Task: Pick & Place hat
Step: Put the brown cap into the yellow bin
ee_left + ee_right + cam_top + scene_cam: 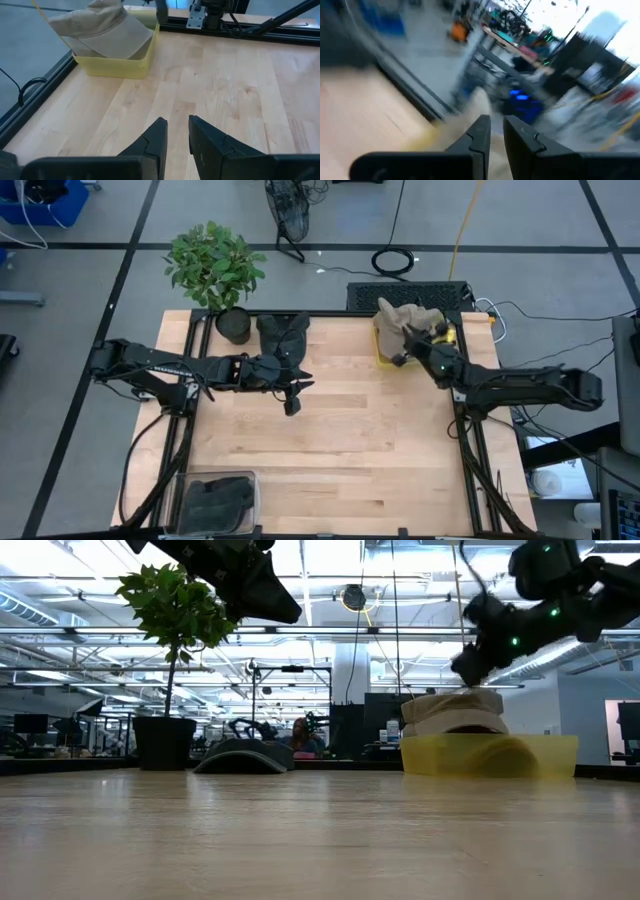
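My right gripper (401,358) hangs at the near rim of the yellow bin (385,352), which sits by the table's (340,450) far right corner. The tan hats (405,318) are stacked in that bin, brims spilling over its wall. My wrist camera shows my two fingers nearly together with a thin slit between them and nothing in it, so I hold no hat yet.

To do this well, I judge I should spread the fingers, drop onto the top hat's crown or brim edge, and pinch only one layer of cloth so the hat below stays put. Soft fabric will sag, so lift straight up before swinging away, or the bin may tip or drag.

My left gripper (291,403) waits over the middle of the table, fingers slightly apart and empty, just in front of the dark hat (283,337) lying at the far edge beside the potted plant (216,275).
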